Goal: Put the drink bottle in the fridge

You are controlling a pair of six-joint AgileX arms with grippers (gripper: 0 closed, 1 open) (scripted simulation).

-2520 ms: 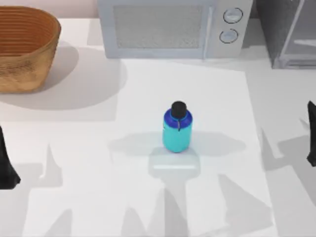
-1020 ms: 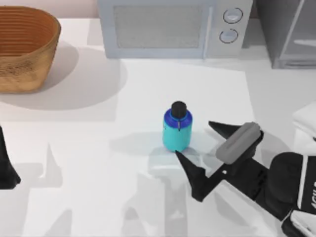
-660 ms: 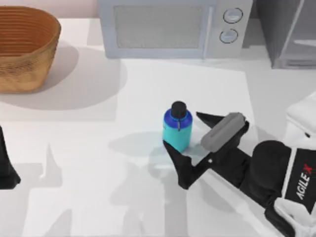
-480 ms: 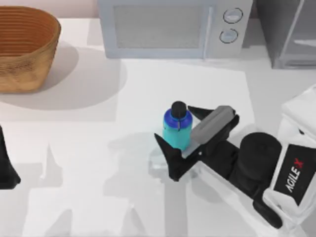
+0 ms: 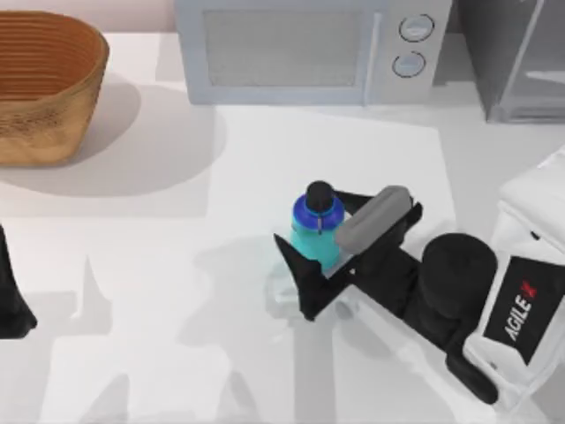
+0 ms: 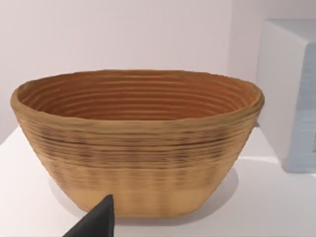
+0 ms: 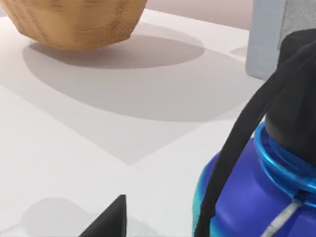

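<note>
The drink bottle (image 5: pixel 315 231) stands upright at the middle of the table, cyan with a blue shoulder and black cap. My right gripper (image 5: pixel 312 221) is open and straddles it, one finger on the near side and one on the far side. In the right wrist view the bottle (image 7: pixel 247 197) looms close, with its cap and a black strap, and one fingertip (image 7: pixel 112 218) shows beside it. The fridge (image 5: pixel 516 57) stands at the back right corner. My left gripper (image 5: pixel 9 296) is parked open at the table's left edge.
A light grey microwave (image 5: pixel 300 49) with two knobs stands at the back centre, next to the fridge. A woven basket (image 5: pixel 44 84) sits at the back left; in the left wrist view the basket (image 6: pixel 138 148) is straight ahead.
My right arm came in from the right edge and moved left until its open fingers surrounded the bottle. The bottle and the left arm stayed put.
</note>
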